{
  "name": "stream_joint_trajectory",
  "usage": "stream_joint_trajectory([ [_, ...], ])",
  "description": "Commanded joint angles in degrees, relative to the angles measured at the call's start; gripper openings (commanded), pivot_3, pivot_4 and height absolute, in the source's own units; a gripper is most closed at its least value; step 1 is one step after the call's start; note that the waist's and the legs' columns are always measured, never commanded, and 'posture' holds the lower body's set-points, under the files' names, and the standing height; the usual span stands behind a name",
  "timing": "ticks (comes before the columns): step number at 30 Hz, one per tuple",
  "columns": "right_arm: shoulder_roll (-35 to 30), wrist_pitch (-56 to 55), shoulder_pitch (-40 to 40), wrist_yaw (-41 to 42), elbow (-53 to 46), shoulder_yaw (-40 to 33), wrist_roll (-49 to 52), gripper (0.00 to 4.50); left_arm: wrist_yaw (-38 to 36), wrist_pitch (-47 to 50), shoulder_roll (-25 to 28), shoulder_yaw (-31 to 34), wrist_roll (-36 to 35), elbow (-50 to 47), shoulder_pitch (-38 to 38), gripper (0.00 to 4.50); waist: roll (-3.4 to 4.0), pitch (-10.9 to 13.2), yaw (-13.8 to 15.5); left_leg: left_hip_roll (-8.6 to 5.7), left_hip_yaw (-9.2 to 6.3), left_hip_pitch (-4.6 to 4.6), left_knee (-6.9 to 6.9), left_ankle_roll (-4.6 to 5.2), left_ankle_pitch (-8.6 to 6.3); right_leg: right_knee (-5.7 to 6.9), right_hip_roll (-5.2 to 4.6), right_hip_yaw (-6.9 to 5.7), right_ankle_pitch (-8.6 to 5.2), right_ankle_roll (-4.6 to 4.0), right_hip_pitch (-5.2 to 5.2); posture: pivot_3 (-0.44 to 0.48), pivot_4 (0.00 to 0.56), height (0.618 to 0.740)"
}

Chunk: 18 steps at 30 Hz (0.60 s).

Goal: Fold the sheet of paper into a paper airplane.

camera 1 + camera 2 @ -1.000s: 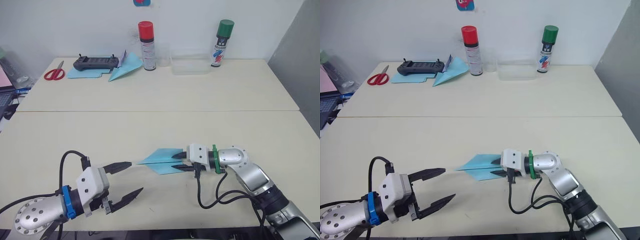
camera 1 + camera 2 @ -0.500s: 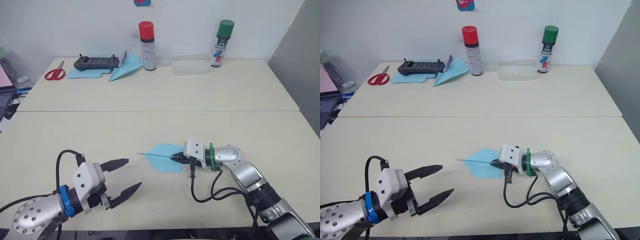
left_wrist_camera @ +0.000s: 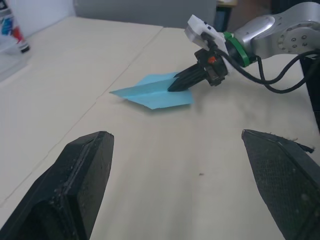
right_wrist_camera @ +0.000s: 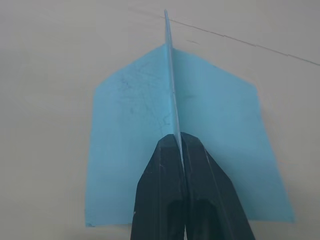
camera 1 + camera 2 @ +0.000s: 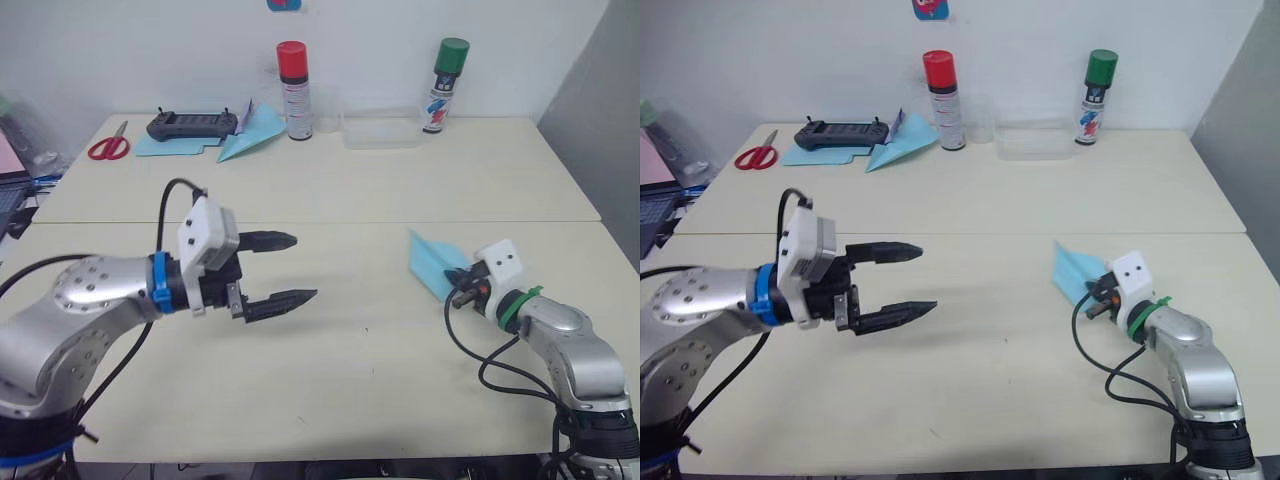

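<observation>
From the head views, my right tool point(image 5: 458, 288) is clamped on the tail of the paper airplane point(image 5: 432, 263), whose sharp nose points away from the tool, out ahead of its fingertips, over the pale surface point(image 5: 330, 400). My left tool point(image 5: 290, 268) hangs above the surface with its two black fingers spread wide, well apart from the airplane and holding nothing. Far beyond both tools, along the back edge, stand a red-capped spray can point(image 5: 293, 91) and a green-capped spray can point(image 5: 442, 86).

In the left wrist view, my left fingers point(image 3: 75, 185) frame the scene, and straight ahead of them my right tool point(image 3: 176, 86) pinches the airplane point(image 3: 152, 91).

In the right wrist view, my fingers point(image 4: 162, 200) press together on the airplane's point(image 4: 220, 145) upright centre fold, its wings spreading to either side.
</observation>
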Motion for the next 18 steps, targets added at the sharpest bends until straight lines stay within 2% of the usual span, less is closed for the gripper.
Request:
stream_joint_trajectory([
  [1,2.43,4.02,1.85,-4.79,-4.52,-1.80,0.69,0.00,-1.93,-0.24,-1.59,-3.28,1.33,2.03,-4.83,4.49,0.01,-0.01,-0.27,0.00,0.00,0.01,0.00,0.00,0.00,0.00,0.00,0.00,0.00,0.00,0.01,0.000,0.150,0.740],
  [7,7.71,4.95,2.85,-10.59,-5.28,-2.93,0.57,0.00,-5.09,-1.16,-3.72,-6.81,3.47,4.51,-8.43,4.49,0.01,-0.01,-0.66,0.00,0.05,0.00,0.01,0.00,0.00,-0.01,0.00,0.05,0.00,0.01,0.01,0.000,0.150,0.740],
  [10,7.64,4.83,3.06,-10.06,-4.93,-2.98,1.43,0.00,-5.73,-0.83,-4.06,-6.79,3.70,4.96,-8.78,4.49,0.01,-0.01,-0.62,-0.01,0.05,0.00,0.02,0.00,0.00,-0.01,-0.01,0.06,-0.01,0.01,0.01,0.000,0.150,0.740],
  [13,7.03,4.27,2.76,-8.18,-6.09,-2.91,3.41,0.67,-5.86,-1.76,-4.96,-6.88,5.02,6.23,-8.64,4.50,0.01,-0.01,-0.62,-0.01,0.04,0.01,0.02,0.01,0.01,0.00,-0.01,0.05,0.00,0.01,0.02,0.000,0.150,0.740],
  [18,3.39,3.29,2.51,-4.91,-8.54,-2.45,5.65,2.41,-6.45,-1.44,-5.74,-6.42,5.66,7.36,-7.47,4.50,0.01,0.00,-0.63,-0.01,0.04,0.00,0.02,0.01,0.01,-0.01,-0.01,0.05,-0.01,0.01,0.02,0.000,0.150,0.740],
])
